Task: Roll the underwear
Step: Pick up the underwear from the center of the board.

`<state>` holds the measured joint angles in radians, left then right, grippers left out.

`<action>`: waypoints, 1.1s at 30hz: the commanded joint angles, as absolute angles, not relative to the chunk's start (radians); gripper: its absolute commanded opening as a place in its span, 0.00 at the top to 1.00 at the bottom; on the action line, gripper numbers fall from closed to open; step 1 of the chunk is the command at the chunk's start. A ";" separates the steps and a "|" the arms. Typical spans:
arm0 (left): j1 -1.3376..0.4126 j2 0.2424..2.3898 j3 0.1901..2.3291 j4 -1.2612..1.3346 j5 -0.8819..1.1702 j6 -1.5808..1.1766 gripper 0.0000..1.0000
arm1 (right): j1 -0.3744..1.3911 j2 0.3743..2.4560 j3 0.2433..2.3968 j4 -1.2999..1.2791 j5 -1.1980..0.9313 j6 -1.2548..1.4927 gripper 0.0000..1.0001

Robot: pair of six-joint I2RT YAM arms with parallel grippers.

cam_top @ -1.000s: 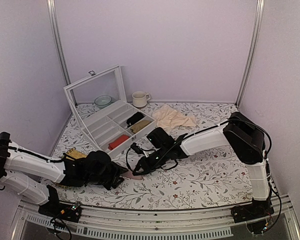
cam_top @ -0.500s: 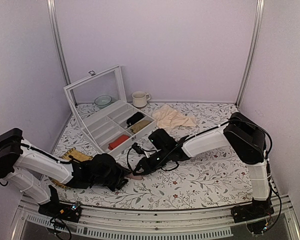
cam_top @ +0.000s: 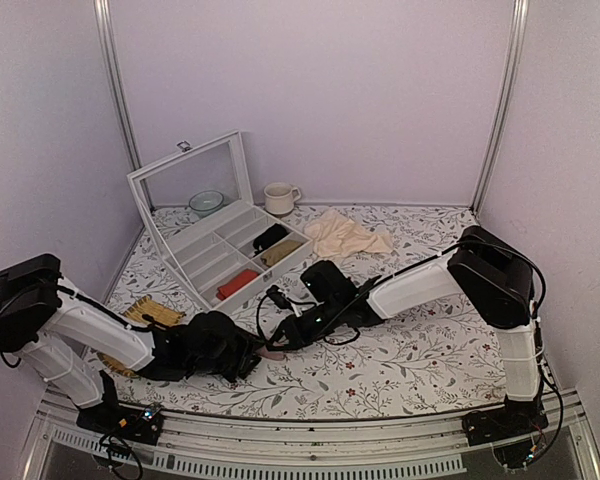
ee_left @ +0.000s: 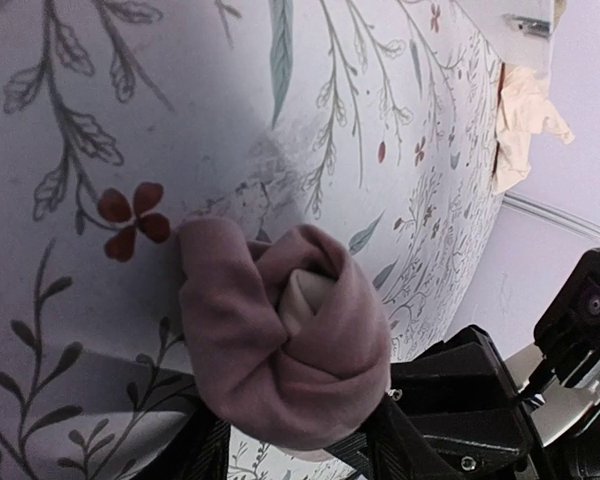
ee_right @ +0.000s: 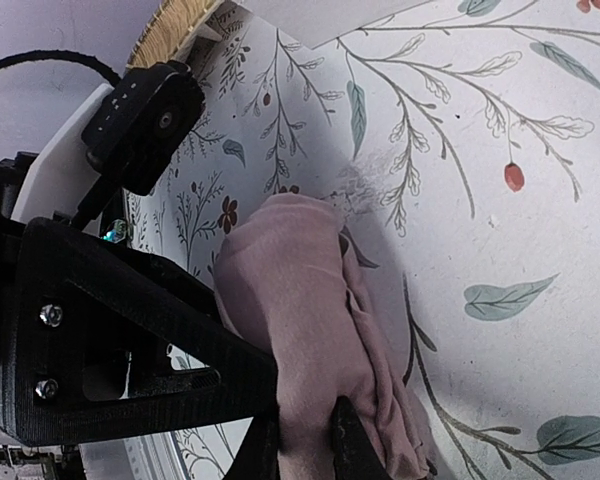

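The underwear (ee_left: 280, 340) is a dusty-pink roll with a cream fold showing at its core, lying on the floral tablecloth near the front centre (cam_top: 273, 352). My left gripper (ee_left: 295, 440) comes in low from the left (cam_top: 248, 352). Its two fingers press the roll's sides, one finger (ee_left: 195, 450) to each side. My right gripper (ee_right: 305, 440) reaches in from the right (cam_top: 282, 340). Its narrow jaws pinch a fold of the underwear (ee_right: 300, 310). Both grippers meet at the roll, the left one's black body (ee_right: 110, 350) covering the left part of the right wrist view.
An open organizer box (cam_top: 195, 262) with a raised clear lid stands at the back left, a red bundle (cam_top: 237, 283) in one compartment. A beige cloth (cam_top: 345, 237), a mug (cam_top: 278, 198) and a bowl (cam_top: 206, 202) lie farther back. A yellow woven mat (cam_top: 140, 312) is beside the left arm.
The left arm's rear links have swung rightward and its gripper has settled slightly lower and to the right at the roll. The right arm has shifted only slightly.
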<state>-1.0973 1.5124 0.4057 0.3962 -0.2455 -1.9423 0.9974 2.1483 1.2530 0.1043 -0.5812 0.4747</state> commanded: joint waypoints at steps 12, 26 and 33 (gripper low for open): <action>-1.170 1.519 0.353 0.434 -0.216 -1.939 0.54 | 1.031 2.246 1.144 -0.084 -0.515 0.506 1.00; -1.185 1.425 0.333 0.256 -0.474 -2.042 0.44 | 1.036 2.232 1.089 -0.043 -0.531 0.517 1.00; -1.182 1.395 0.367 0.133 -0.749 -2.176 0.33 | 1.037 2.244 1.131 -0.068 -0.535 0.503 1.00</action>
